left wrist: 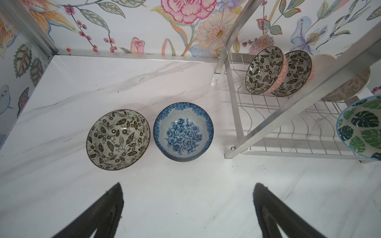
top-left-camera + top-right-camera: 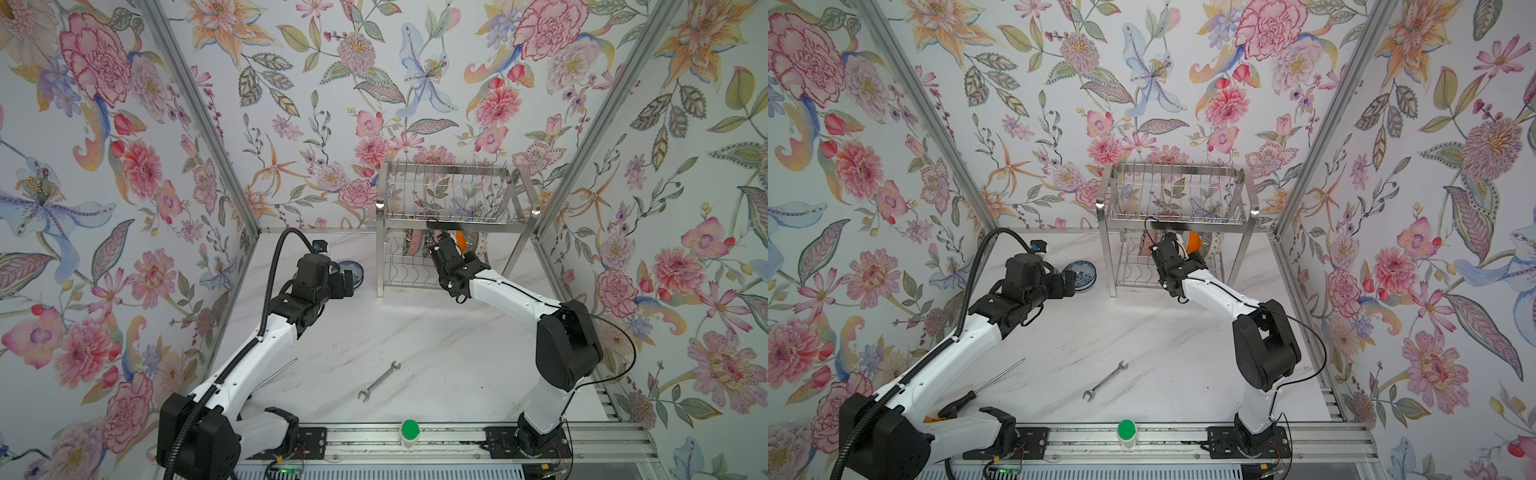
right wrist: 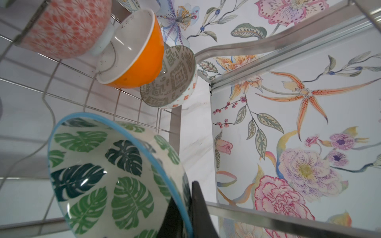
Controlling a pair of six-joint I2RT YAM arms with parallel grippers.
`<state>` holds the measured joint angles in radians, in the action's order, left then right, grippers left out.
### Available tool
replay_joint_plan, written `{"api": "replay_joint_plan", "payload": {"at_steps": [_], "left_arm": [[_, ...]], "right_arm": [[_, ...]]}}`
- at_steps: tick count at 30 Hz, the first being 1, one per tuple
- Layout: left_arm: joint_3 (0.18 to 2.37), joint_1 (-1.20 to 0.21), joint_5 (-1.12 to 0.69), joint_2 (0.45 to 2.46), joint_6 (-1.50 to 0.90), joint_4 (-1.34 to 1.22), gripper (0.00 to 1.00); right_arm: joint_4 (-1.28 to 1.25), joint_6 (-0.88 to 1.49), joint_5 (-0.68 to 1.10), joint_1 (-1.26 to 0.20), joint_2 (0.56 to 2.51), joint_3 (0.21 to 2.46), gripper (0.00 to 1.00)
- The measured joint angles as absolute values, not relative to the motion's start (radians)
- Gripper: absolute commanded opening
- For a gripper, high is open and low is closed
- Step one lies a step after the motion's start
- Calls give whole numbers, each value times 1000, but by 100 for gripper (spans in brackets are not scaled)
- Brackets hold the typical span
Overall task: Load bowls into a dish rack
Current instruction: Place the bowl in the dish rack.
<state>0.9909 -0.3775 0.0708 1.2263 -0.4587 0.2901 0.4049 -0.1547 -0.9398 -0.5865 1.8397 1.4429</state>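
One green-leaf bowl (image 3: 107, 175) hangs tilted at the dish rack's (image 2: 451, 219) lower tier, its rim clamped by the right gripper (image 3: 183, 208). Four bowls (image 1: 266, 71) stand on edge farther in. Left of the rack, a blue-and-white bowl (image 1: 183, 131) and a black-floral bowl (image 1: 118, 140) sit on the table (image 2: 395, 332), with the left gripper (image 1: 188, 185) spread wide on their near side.

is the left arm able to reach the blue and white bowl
Probably yes: the left gripper is open with only bare table between it and the blue-and-white bowl, though the black-and-white bowl sits close beside.
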Motion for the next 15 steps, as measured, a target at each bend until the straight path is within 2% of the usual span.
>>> {"api": "replay_joint_plan", "payload": {"at_steps": [6, 15], "left_arm": [[974, -374, 56, 1226, -458, 282, 99], [949, -357, 36, 1225, -455, 282, 99]], "right_arm": [[430, -73, -918, -638, 1940, 1576, 0], [484, 33, -904, -686, 2032, 1647, 0]]}}
